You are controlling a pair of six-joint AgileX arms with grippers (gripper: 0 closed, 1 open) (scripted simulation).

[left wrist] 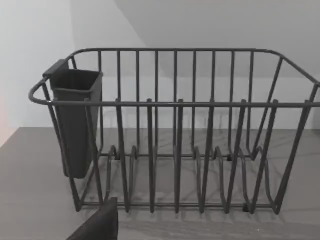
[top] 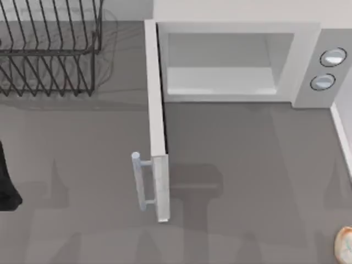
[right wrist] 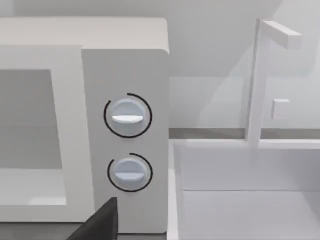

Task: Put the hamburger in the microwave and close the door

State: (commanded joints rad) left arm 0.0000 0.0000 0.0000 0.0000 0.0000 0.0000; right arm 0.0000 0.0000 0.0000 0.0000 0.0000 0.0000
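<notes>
Standing open toward six o'clock, the door point(top: 157, 110) leaves the microwave point(top: 308, 60) cavity exposed. Hamburger point(top: 346, 243) sits on the tabletop point(top: 247, 192) at four o'clock. Either claw's state: cannot tell.

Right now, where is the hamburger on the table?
In the top view the hamburger lies at the table's near right corner, well away from the open microwave and its door.

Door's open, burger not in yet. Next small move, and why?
Probably bring the right arm toward the hamburger at the table's right front edge. The door stands swung open, the microwave cavity is bare, and nothing holds the hamburger. The left arm sits at the left edge.
</notes>
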